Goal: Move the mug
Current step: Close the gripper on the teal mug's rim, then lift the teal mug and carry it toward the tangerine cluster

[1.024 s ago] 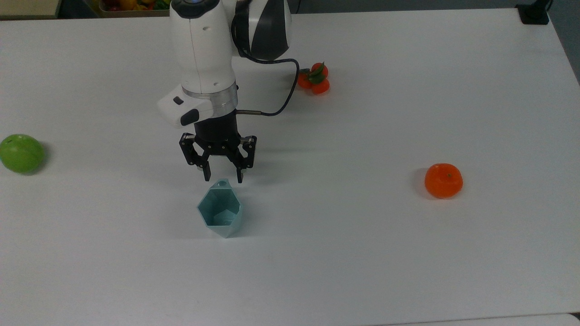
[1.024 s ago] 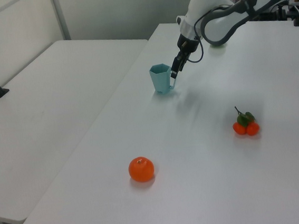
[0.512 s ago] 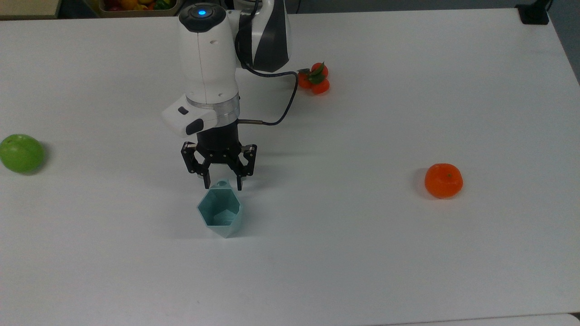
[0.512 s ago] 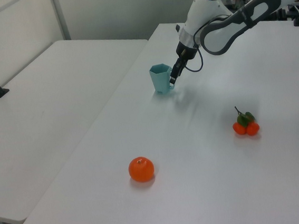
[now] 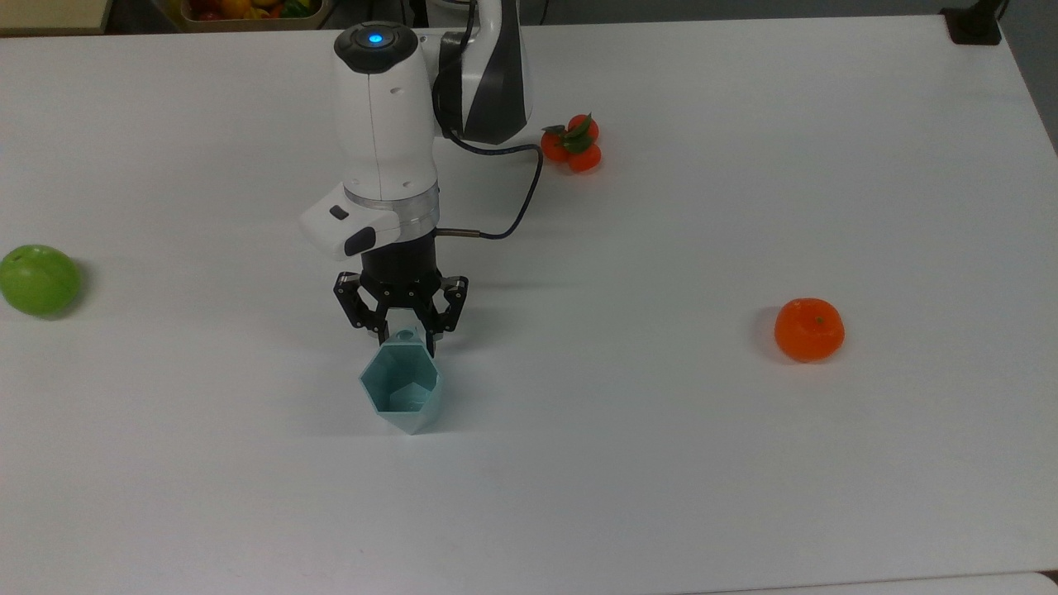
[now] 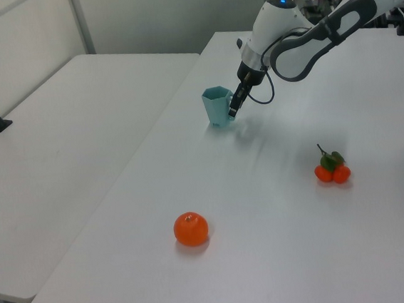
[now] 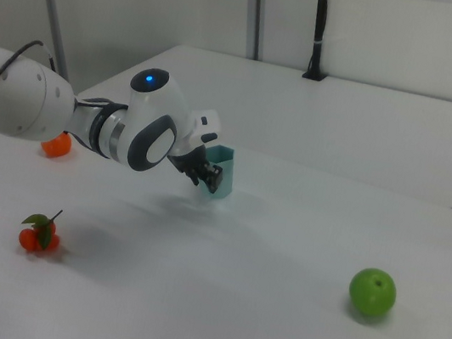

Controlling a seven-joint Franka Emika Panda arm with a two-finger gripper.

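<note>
The mug (image 5: 401,388) is a pale teal faceted cup standing upright on the white table (image 5: 661,463). Its small tab handle points toward the arm. My gripper (image 5: 406,337) reaches down at that handle, one black finger on each side of the tab and a narrow gap still showing. In the left view, the mug (image 6: 217,107) has the gripper (image 6: 233,111) against its right side. The right view shows the mug (image 7: 220,177) just behind the gripper (image 7: 204,178).
An orange (image 5: 809,330) lies far to the top view's right. A green apple (image 5: 39,279) sits at the top view's left edge. A cluster of small leafy tangerines (image 5: 572,142) lies to the right of the arm in the top view. Bare table surrounds the mug.
The gripper has come down and forward to the mug's handle, and its fingers have narrowed around the tab. The mug has not moved.
</note>
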